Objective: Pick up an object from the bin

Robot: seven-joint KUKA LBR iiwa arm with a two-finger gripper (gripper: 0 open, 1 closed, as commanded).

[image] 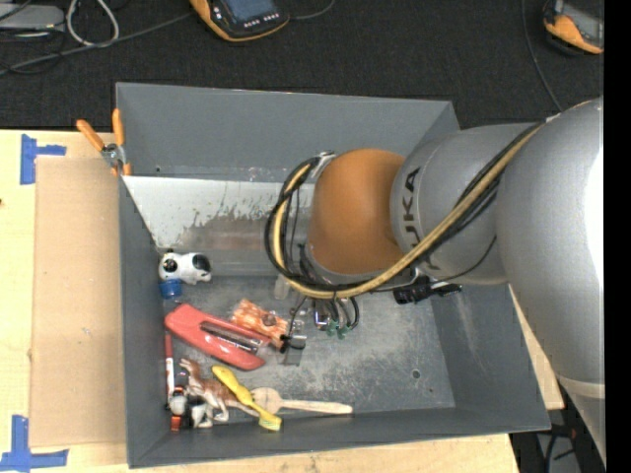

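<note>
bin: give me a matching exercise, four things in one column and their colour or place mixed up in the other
1 small toy
2 long flat tool
3 spoon
4 hand

a pale wood, lowest in the view
b white and black, by the left wall
c red, left of the bin's middle
d just right of the orange wrapper

Pairs: 1-b, 2-c, 3-a, 4-d

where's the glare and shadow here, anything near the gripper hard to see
Camera view: glare whitens the bin's back wall; the arm's orange cover shades the floor under it, and the gripper looks dark beside the red tool; the heap at lower left is evenly lit.
</note>
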